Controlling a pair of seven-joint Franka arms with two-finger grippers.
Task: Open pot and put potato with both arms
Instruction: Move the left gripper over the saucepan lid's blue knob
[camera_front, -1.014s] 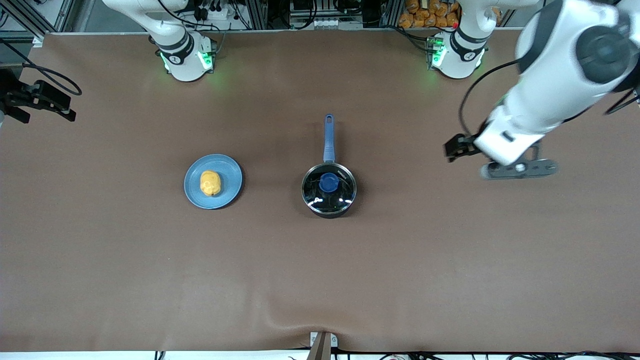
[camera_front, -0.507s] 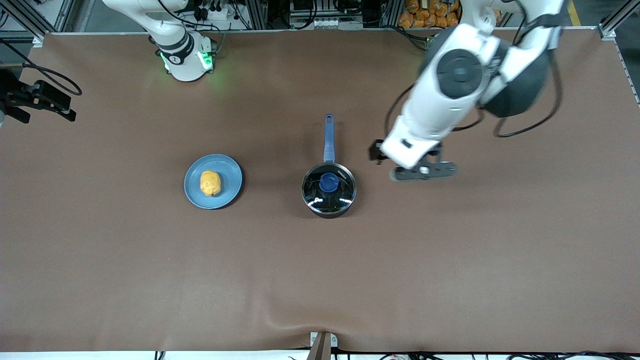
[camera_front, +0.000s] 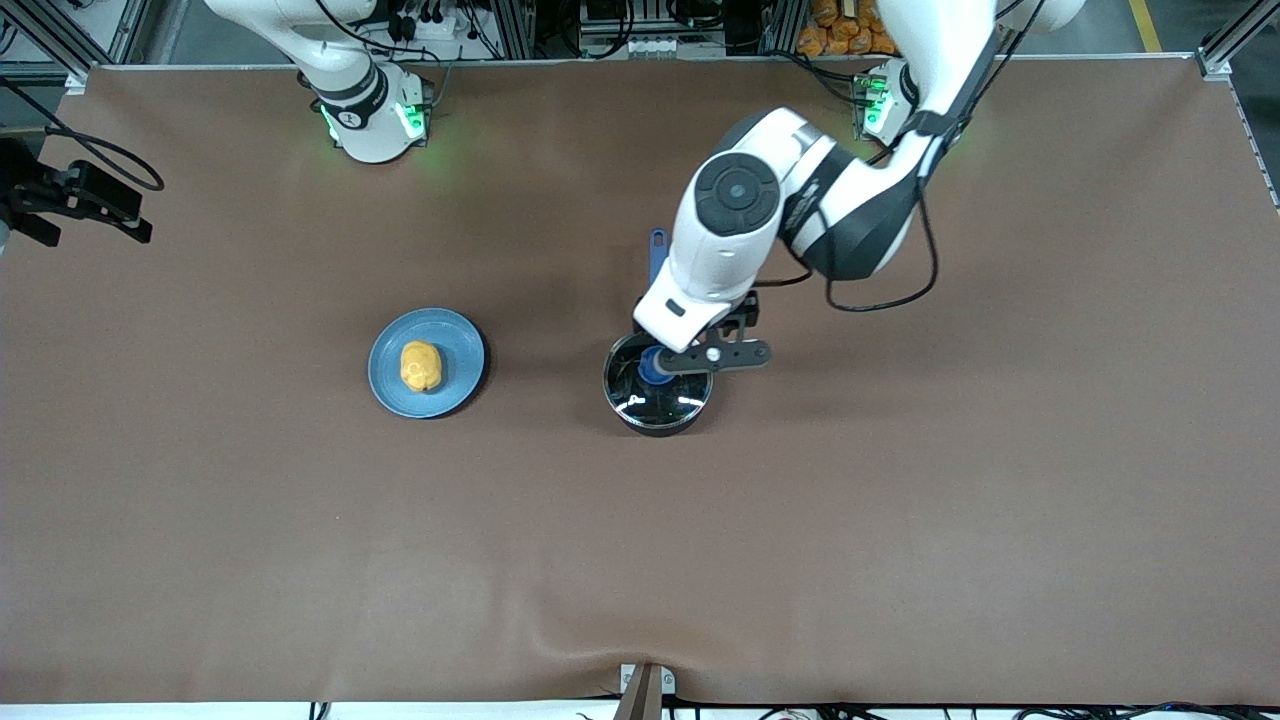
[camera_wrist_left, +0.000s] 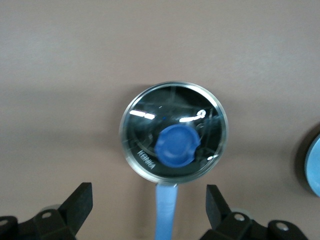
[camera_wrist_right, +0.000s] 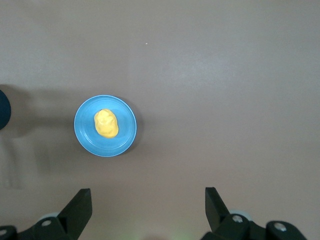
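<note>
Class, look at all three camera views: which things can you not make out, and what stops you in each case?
1. Inside of the pot: hidden in the front and left wrist views by the reflecting glass lid.
2. Pot handle: mostly covered by the left arm in the front view, cut off by the picture edge in the left wrist view.
3. Right gripper: partly outside the front view; its own wrist view shows only the open fingers, high above the potato.

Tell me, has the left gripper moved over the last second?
Yes. The left gripper has swung in from the left arm's end of the table and now hangs over the pot, fingers open, above the lidded pot's blue handle.
</note>
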